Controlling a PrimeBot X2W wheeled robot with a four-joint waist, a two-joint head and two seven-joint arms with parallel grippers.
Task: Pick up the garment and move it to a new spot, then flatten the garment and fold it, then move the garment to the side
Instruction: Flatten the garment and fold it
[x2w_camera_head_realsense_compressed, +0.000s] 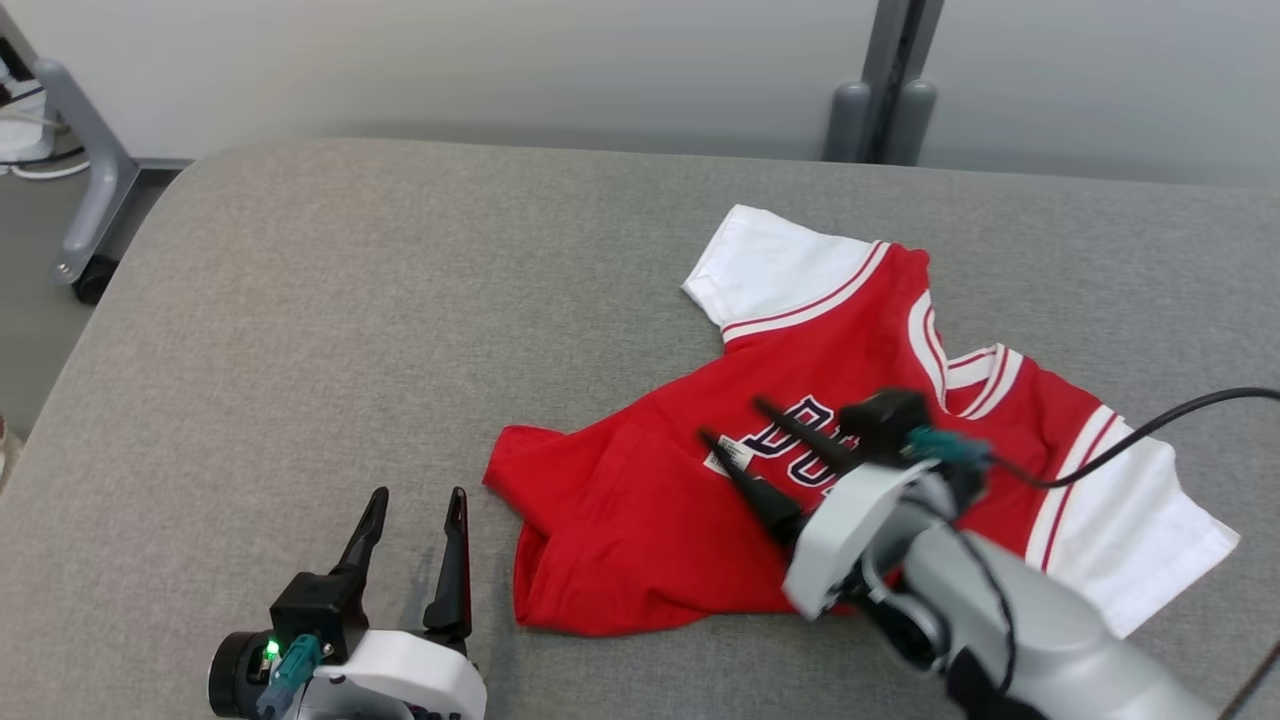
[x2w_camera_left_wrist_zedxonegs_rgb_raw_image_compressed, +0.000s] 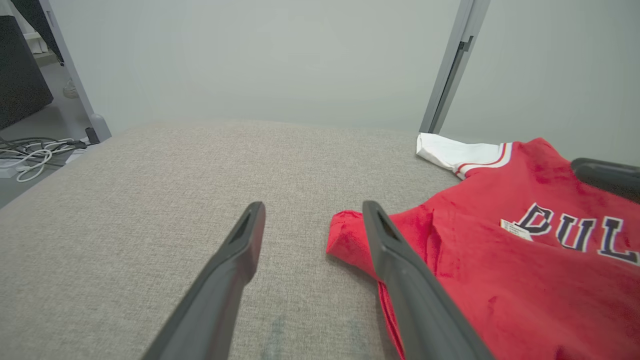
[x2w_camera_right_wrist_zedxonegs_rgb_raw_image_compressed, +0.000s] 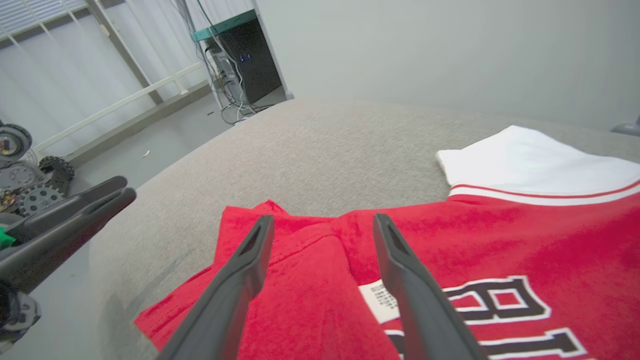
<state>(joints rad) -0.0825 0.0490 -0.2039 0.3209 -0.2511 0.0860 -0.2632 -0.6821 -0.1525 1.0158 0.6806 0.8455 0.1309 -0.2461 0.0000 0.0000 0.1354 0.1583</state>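
1. Lying right of centre on the grey fabric-covered tabletop (x2w_camera_head_realsense_compressed: 350, 300), the garment (x2w_camera_head_realsense_compressed: 620, 530), a red jersey with white sleeves, is front side up with its lettering showing.
2. Right claw (x2w_camera_head_realsense_compressed: 735, 425): hovers over the middle of the garment, near the small white label (x2w_camera_right_wrist_zedxonegs_rgb_raw_image_compressed: 377, 300). Fingers stand wide apart with no cloth between them, so nothing is held.
3. Left claw (x2w_camera_head_realsense_compressed: 418, 495): low over bare tabletop, just to the left of the garment's near-left hem corner (x2w_camera_head_realsense_compressed: 505, 455). Also wide, and not touching the cloth.
4. Garment condition: only partly spread.
   - The far sleeve (x2w_camera_head_realsense_compressed: 770, 265) and the right sleeve (x2w_camera_head_realsense_compressed: 1150, 530) lie out flat.
   - The hem side is bunched and turned over on itself at the near left, with creases across the body.
5. Progress, as a judgement:
   - With the garment set down and neither claw gripping it, the pick-and-move step looks complete. These views cannot confirm that the spot is a new one.
   - Flattening appears to be the step in hand and is not finished.
6. Left to do:
   - Pull the hem out straight and smooth the body.
   - Make the fold, since no deliberate fold is visible yet.
   - Carry the folded garment to the side.
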